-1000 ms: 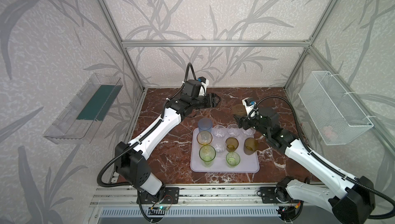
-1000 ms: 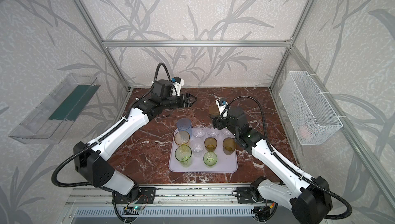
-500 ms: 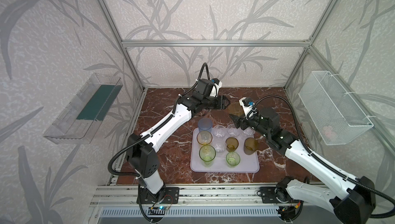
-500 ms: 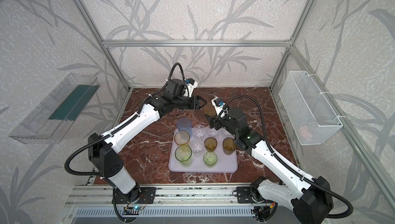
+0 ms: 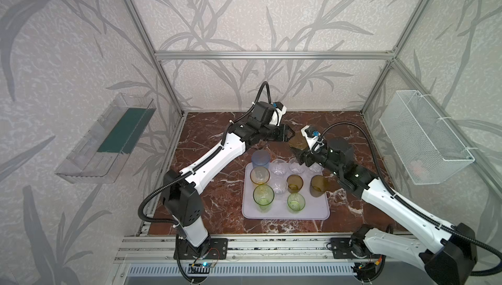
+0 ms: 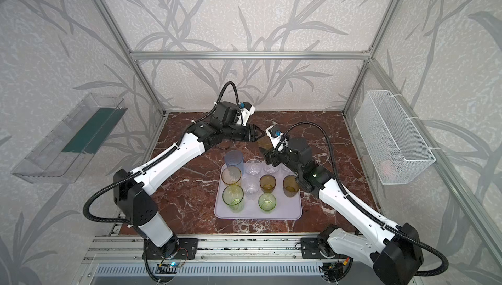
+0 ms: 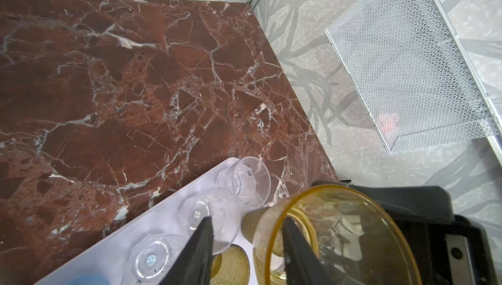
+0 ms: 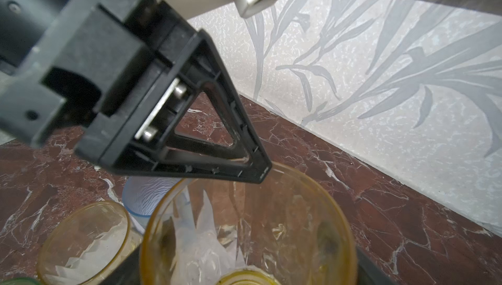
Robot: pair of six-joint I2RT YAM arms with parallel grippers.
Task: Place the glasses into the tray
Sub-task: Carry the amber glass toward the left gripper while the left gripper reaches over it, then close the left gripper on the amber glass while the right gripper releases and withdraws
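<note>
Overhead, the red-brown marble surface [image 5: 217, 196] fills the cell floor. On the left wall hangs a clear bin [image 5: 108, 139], and on the right wall a white wire basket [image 5: 423, 136]. Both are well apart from the work.

Flat on the surface, between the two arms, lies the lilac tray [image 5: 315, 211]. The glasses stand upright on it, spread over most of it. A tall blue-grey tumbler [image 5: 260, 158] is at the far left corner, with amber, green, olive-brown and clear ones beside it.

The right pincer [image 5: 298, 149] is clamped on one amber glass [image 5: 296, 140]. It holds the glass off the surface near the tray's far edge, mouth turned toward the left arm. The left pincer [image 7: 246, 222] is at that same glass, partly spread. One finger [image 7: 298, 256] reaches inside the rim. The other sits outside, with a gap showing between it and the glass.
</note>
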